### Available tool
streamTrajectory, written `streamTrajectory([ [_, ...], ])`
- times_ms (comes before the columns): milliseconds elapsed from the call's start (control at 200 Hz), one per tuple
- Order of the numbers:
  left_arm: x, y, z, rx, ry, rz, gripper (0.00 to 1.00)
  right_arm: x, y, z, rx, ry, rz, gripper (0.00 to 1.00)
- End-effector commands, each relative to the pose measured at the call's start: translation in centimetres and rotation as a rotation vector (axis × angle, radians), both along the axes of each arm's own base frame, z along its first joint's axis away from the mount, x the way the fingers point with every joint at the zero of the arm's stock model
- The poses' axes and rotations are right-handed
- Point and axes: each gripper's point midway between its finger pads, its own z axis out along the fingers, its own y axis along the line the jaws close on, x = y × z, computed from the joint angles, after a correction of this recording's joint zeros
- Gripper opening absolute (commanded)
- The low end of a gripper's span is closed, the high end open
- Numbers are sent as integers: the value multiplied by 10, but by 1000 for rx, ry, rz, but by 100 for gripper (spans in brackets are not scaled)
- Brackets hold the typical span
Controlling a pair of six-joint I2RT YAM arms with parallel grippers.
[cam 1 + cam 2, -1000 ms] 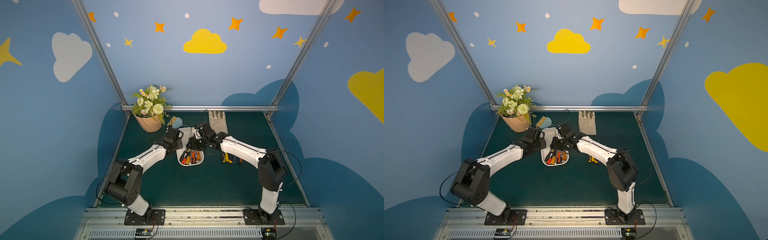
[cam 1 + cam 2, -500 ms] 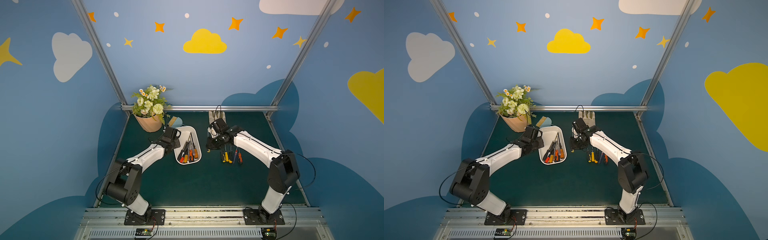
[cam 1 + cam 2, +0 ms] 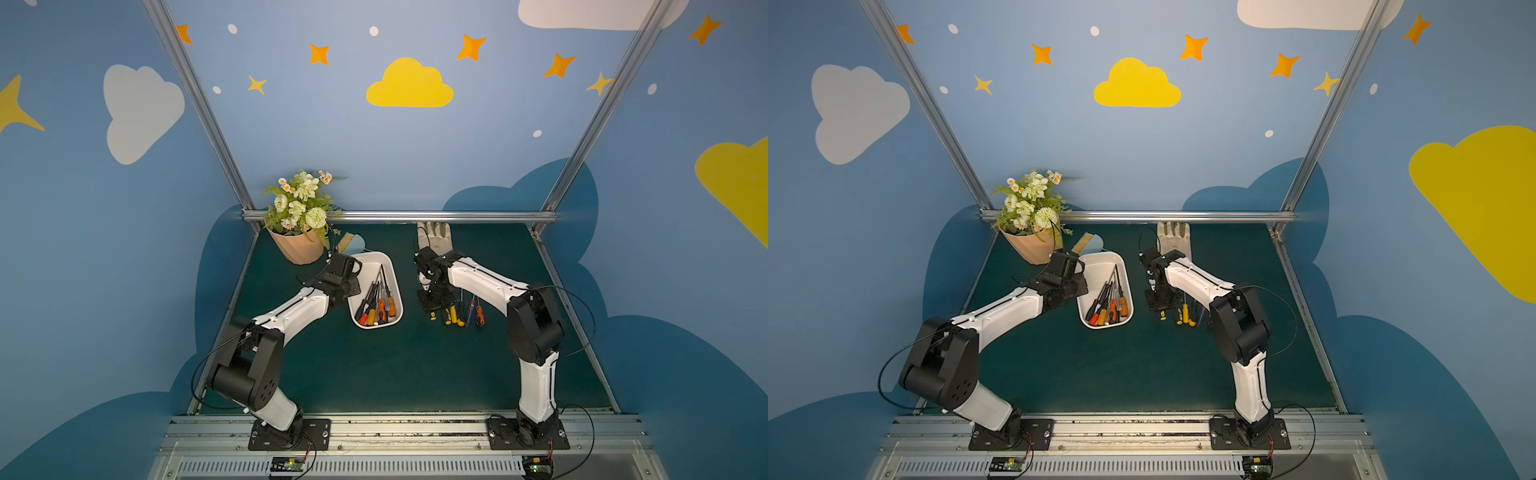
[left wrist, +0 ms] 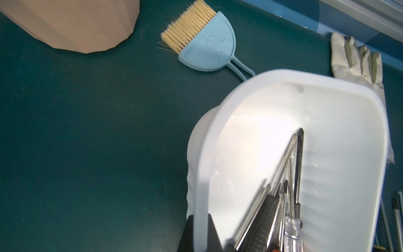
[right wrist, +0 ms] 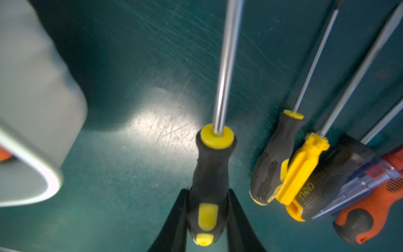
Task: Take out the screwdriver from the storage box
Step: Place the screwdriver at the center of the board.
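We are seeing the right gripper (image 5: 208, 193) squeezing the black and yellow screwdriver (image 5: 212, 161) by its handle, with 1 finger on each side. The screwdriver is being held outside the storage box (image 3: 374, 266), just beside it, next to loose screwdrivers (image 5: 268, 174) lying on the green mat (image 3: 374, 374). The left gripper (image 4: 200, 234) is pinching the box's wall between its 2 fingers. More screwdrivers (image 3: 380, 305) are lying inside the box.

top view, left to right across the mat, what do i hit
flower pot → storage box → right end effector gripping a screwdriver → loose screwdrivers; brush and glove overlap others, so they are left out
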Motion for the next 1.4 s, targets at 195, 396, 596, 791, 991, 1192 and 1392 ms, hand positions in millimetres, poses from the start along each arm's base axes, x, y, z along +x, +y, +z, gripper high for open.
streamTrajectory([
  [195,17,-5,42,-58,-117,11,2,1,-25,-15,-180,41,34,0],
  [396,17,-5,42,-59,-116,12,2,3,-25,-22,-197,57,39,0],
  [596,18,-7,41,-63,-110,3,2,0,-30,-33,-236,87,30,0],
  [791,18,-7,41,-63,-111,4,2,0,-30,-38,-244,95,26,2],
  [991,18,-7,41,-63,-109,5,2,2,-28,-42,-240,102,25,14],
  [1192,17,-4,42,-61,-114,19,2,1,-25,-40,-223,106,25,20],
  [1392,17,-4,42,-57,-119,21,2,2,-25,-39,-219,103,13,25],
])
